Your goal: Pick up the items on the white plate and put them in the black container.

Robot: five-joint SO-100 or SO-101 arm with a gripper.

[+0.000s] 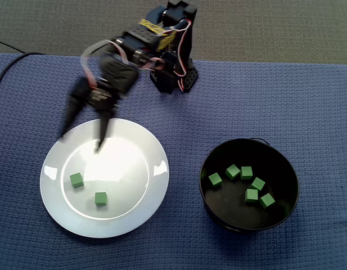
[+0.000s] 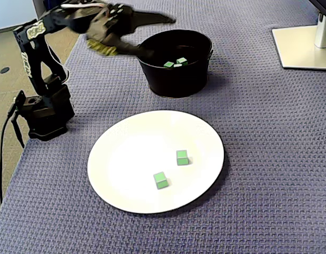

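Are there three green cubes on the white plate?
No, the white plate holds only two green cubes, one near its left side and one lower down.

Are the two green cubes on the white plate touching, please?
Apart: a fixed view shows bare plate between the left green cube and the right green cube.

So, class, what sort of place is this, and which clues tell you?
Likely an office or lab tabletop: a small robot arm on a blue cloth, a white monitor-style stand at one corner.

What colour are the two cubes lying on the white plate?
Green, both cubes; it shows best in a fixed view, against the white plate.
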